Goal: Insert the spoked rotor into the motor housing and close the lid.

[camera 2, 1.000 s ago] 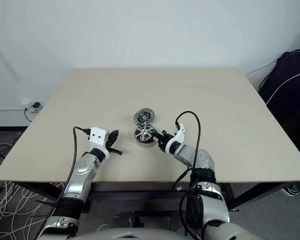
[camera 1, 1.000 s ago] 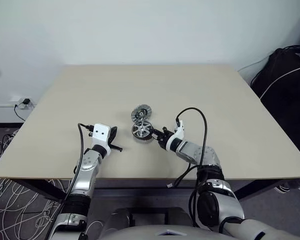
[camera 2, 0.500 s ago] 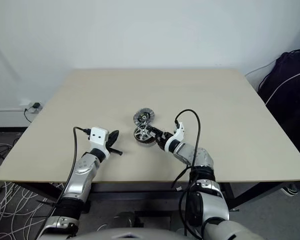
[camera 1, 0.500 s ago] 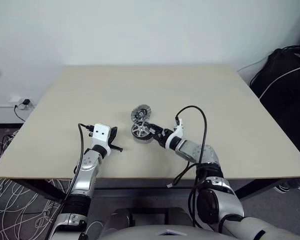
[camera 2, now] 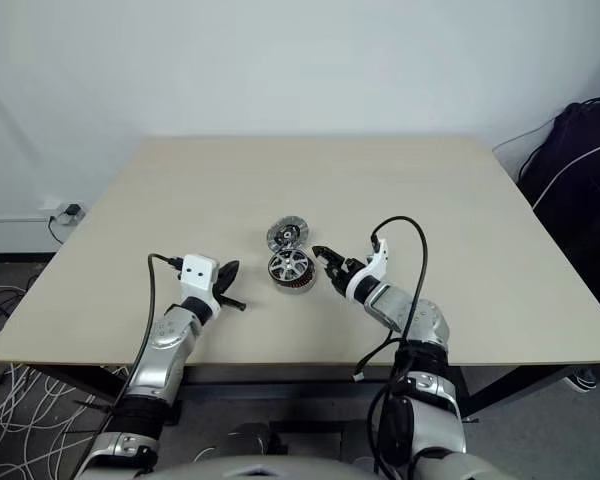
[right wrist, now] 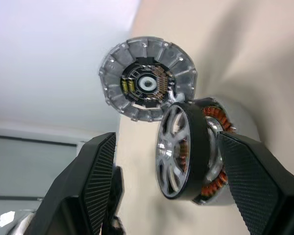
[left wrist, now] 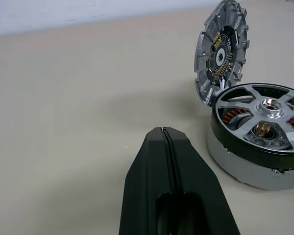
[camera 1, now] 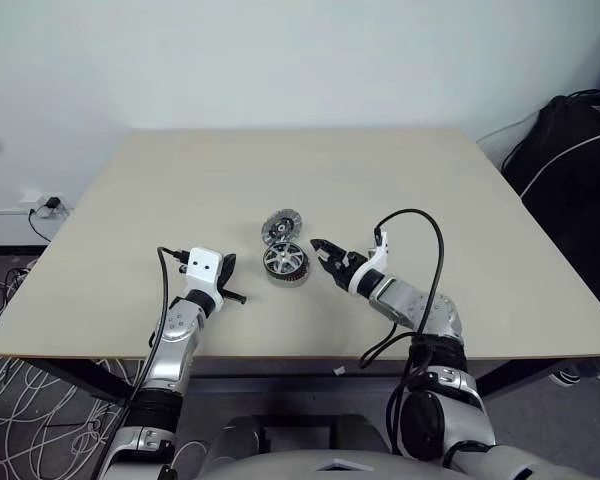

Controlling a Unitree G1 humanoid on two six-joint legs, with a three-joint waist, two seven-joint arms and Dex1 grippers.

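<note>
The spoked rotor point(left wrist: 264, 110), dark-rimmed with silver spokes, sits in the motor housing point(left wrist: 245, 169); copper windings show through its gaps. The ribbed silver lid point(left wrist: 221, 49) stands tilted on its edge just behind them, leaning on the housing, its inner face turned toward me. My right gripper point(camera 1: 325, 255) is open just right of the rotor point(camera 1: 285, 262), apart from it and holding nothing; its wrist view looks between both fingers at the rotor point(right wrist: 179, 152) and lid point(right wrist: 147, 85). My left gripper point(camera 1: 232, 285) is held shut and empty above the table, left of the housing.
The beige table point(camera 1: 180, 190) is bare apart from these parts. Its front edge runs just below both arms. A black bag point(camera 1: 570, 150) stands off the table's right side, and cables lie on the floor at the left.
The right gripper opened at the rotor's edge, then drew back to the right and slightly up. The rotor stays in the housing. The left arm kept still.
</note>
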